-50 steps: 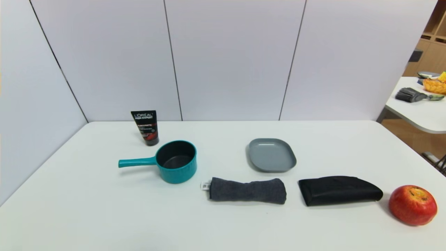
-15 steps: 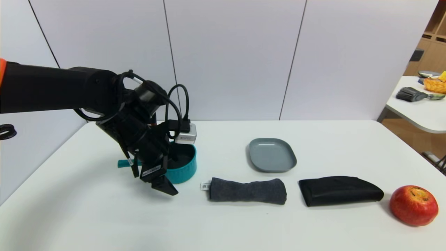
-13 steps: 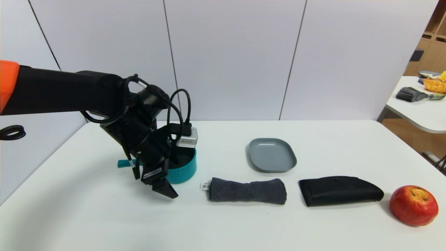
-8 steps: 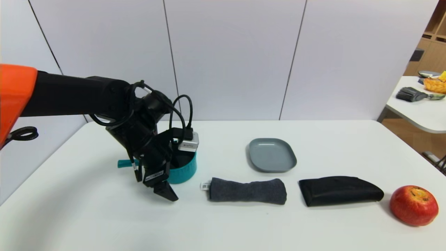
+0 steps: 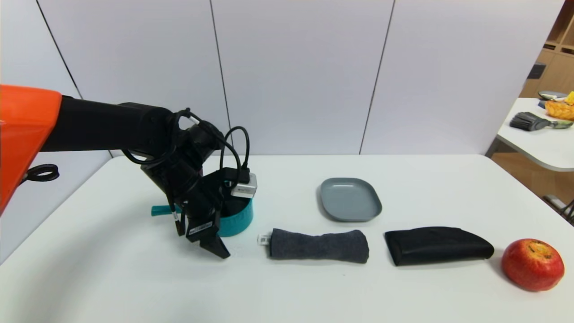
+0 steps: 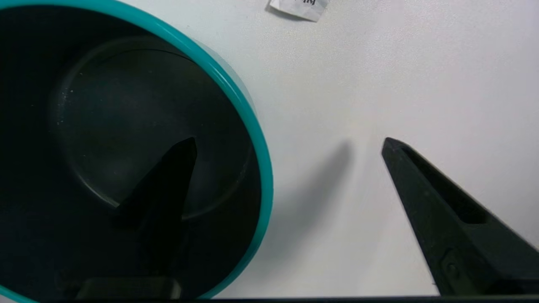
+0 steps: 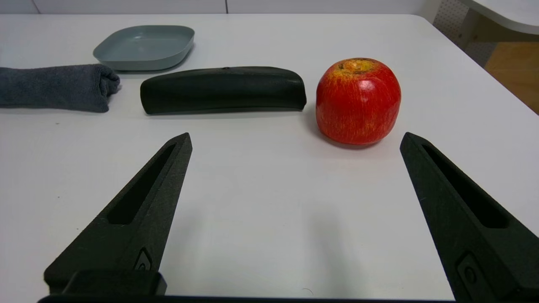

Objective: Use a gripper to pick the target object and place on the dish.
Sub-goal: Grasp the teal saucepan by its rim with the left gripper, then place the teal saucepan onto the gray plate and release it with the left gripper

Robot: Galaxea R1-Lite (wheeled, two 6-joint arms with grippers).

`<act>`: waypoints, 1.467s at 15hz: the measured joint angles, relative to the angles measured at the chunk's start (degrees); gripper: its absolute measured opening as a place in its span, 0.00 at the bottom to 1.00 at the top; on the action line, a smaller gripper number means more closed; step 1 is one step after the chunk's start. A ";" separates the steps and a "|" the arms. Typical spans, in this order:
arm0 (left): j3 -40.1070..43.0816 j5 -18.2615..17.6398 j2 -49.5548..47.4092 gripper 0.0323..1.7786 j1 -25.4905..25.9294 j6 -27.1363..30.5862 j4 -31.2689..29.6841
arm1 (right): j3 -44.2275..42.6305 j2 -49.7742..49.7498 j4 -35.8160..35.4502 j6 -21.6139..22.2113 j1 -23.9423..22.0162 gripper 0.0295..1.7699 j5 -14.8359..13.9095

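The teal saucepan (image 5: 240, 220) stands on the white table left of centre, its handle (image 5: 159, 210) pointing left. My left gripper (image 5: 223, 233) is open and straddles the pan's near wall. In the left wrist view one finger (image 6: 164, 202) hangs inside the dark bowl of the saucepan (image 6: 236, 97). The other finger (image 6: 433, 202) is outside it, over bare table, so the left gripper (image 6: 288, 141) spans the rim. The grey dish (image 5: 350, 199) lies bare to the right of the pan. My right gripper (image 7: 294, 139) is open, low over the table in front of the apple.
A rolled grey towel (image 5: 318, 245), a black pouch (image 5: 437, 245) and a red apple (image 5: 532, 264) lie in a row nearer the front. The right wrist view shows the dish (image 7: 143, 46), pouch (image 7: 223, 88) and apple (image 7: 358, 101). A second table (image 5: 538, 139) stands far right.
The left arm came in from the left and reached the saucepan. Over the last second it moved slightly right and lower, starting to close. The pan has not moved.
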 joint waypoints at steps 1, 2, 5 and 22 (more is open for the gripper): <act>0.00 -0.02 0.05 0.75 0.00 -0.02 0.02 | 0.00 0.00 0.00 0.02 0.00 0.97 0.00; 0.00 -0.05 0.13 0.66 0.00 -0.02 0.02 | 0.00 0.00 0.00 0.02 0.00 0.97 -0.01; 0.00 -0.05 0.30 0.46 0.00 -0.02 0.02 | 0.00 0.00 0.00 0.02 0.00 0.97 -0.01; -12.42 0.34 -0.11 0.05 -2.00 1.71 -0.17 | 0.00 0.00 0.00 0.04 0.00 0.97 0.00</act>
